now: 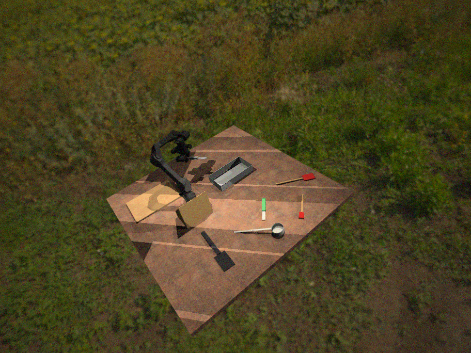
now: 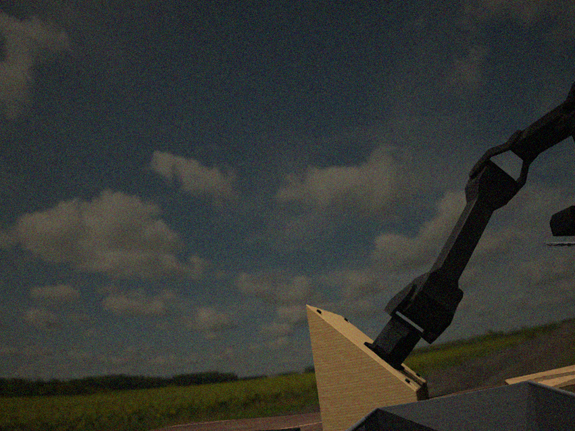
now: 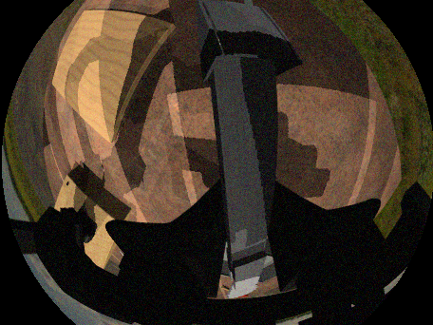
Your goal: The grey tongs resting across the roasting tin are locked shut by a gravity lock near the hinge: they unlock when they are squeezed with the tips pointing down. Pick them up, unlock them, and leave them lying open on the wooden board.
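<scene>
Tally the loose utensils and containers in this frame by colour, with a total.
Grey: 3 - tongs, roasting tin, ladle
Red: 2 - spatulas
Black: 1 - turner
Green-and-white: 1 - stick
Wood: 1 - board
Total: 8

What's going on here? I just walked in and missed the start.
The black single arm's gripper is shut on the grey metal tongs, holding them level in the air beside the grey roasting tin, not above it. The tongs look closed. The light wooden board on the brown table has nothing on it yet.
</scene>
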Available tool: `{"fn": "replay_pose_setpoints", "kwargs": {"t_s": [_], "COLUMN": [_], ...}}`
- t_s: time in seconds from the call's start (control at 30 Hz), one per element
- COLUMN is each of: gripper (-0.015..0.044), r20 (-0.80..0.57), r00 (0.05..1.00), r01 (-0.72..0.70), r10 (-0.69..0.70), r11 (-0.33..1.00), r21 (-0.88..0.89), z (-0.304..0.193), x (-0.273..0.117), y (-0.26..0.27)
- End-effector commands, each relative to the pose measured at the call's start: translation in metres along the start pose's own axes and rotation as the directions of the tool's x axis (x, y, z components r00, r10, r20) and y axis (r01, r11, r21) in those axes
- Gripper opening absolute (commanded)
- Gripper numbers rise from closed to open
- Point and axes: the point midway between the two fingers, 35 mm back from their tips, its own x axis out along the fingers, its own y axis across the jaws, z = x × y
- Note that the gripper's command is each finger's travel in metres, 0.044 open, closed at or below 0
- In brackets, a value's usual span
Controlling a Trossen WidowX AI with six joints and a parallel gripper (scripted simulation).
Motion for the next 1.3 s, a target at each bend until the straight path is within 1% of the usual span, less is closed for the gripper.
{"fn": "replay_pose_setpoints", "kwargs": {"t_s": [0.0,0.13,0.33,0.83,1.27], "gripper": [-0.015,-0.015,-0.015,-0.015,-0.015], "r20": [0.003,0.014,0.013,-0.036,-0.093], "r00": [1.0,1.0,1.0,0.992,0.973], "r01": [0.009,0.017,0.008,-0.128,-0.225], "r10": [-0.009,-0.016,-0.007,0.125,0.212], "r11": [0.999,0.995,0.994,0.982,0.958], "r21": [-0.048,-0.097,-0.106,-0.135,-0.177], "z": [0.019,0.036,0.04,0.061,0.081], "x": [-0.009,-0.016,-0.015,0.007,0.022], "y": [0.013,0.025,0.028,0.05,0.073]}}
